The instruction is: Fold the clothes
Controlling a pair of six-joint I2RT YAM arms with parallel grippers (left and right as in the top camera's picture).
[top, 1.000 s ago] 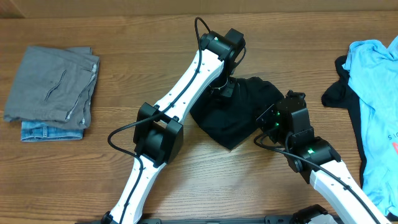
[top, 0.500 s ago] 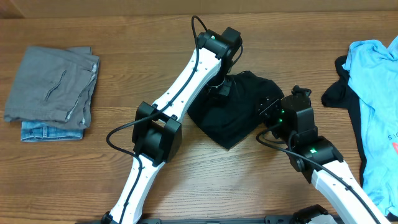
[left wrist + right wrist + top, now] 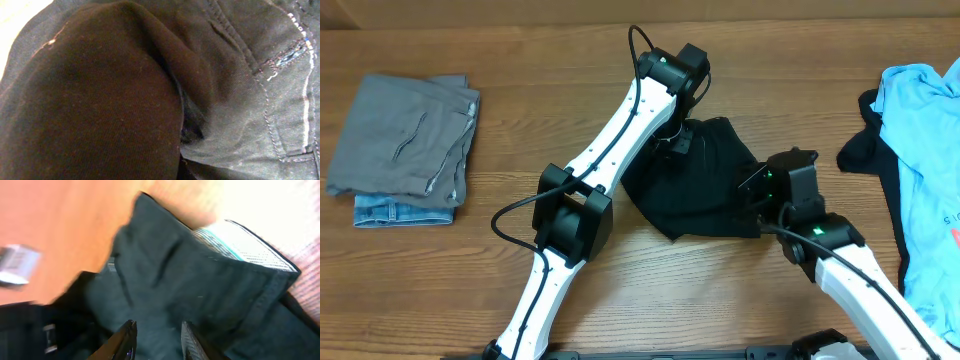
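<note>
Right tool [image 3: 158, 325] (newly parted) over trousers [image 3: 705, 190]

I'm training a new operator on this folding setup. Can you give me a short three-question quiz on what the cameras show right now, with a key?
1. True or false: the folded grey garment lies on top of the denim piece.
2. Which piece are the left gripper and the right gripper both at? A) grey garment B) black garment C) denim piece
3. Fill in: the right gripper's fingers stand ____ (apart / pressed together).
Key: 1 true; 2 B; 3 apart.
</note>
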